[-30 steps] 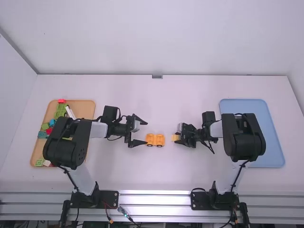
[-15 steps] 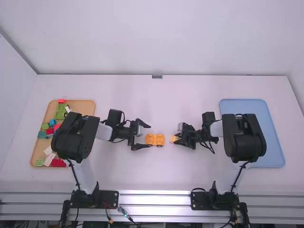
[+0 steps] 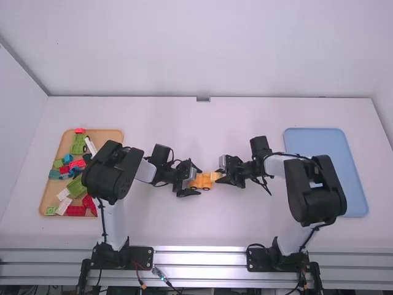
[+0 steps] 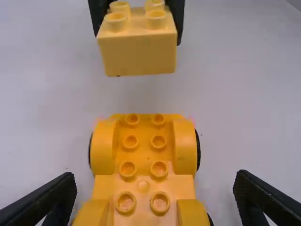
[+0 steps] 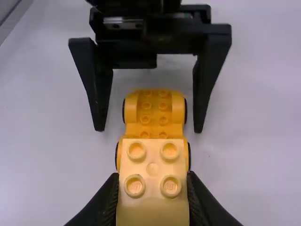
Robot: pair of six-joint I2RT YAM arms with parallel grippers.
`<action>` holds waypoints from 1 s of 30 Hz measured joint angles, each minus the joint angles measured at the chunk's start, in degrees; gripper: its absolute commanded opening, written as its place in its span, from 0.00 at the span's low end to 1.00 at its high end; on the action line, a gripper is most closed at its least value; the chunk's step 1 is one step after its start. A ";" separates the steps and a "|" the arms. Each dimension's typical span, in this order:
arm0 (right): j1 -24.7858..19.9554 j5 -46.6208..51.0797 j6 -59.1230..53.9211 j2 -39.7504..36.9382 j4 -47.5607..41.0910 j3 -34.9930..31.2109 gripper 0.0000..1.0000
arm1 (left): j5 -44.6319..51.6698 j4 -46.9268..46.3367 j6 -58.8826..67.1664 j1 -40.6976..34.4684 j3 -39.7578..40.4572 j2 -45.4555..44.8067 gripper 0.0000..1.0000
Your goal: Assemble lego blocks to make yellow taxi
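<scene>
Right gripper (image 3: 217, 176): fingers closed on a pale yellow block (image 5: 153, 165), its four studs facing up. Left gripper (image 3: 199, 180): fingers spread wide, one on either side of the orange-yellow car base (image 4: 144, 186) and apart from it. The car base stands on its dark wheels on the white table (image 3: 202, 227), between the two arms; the left wrist view shows a gap between base and block. Farther out — at the left, a tan tray (image 3: 110, 140) with loose colored blocks (image 3: 77, 164); at the right, a blue tray (image 3: 331, 141).
</scene>
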 measured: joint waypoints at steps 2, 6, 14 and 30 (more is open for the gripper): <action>0.92 0.24 0.02 0.00 0.42 0.00 0.14 | -0.52 -0.04 0.02 0.02 0.66 0.90 0.84; 2.23 0.57 0.00 0.00 0.96 0.00 0.13 | -1.05 0.20 -0.04 0.02 1.18 1.42 0.75; 6.25 3.91 1.57 0.02 3.61 0.00 0.11 | -1.18 0.09 -0.02 0.02 1.25 1.42 0.60; 8.33 10.58 8.87 0.02 6.64 0.00 0.10 | -1.57 3.65 -3.74 0.02 1.25 1.42 0.59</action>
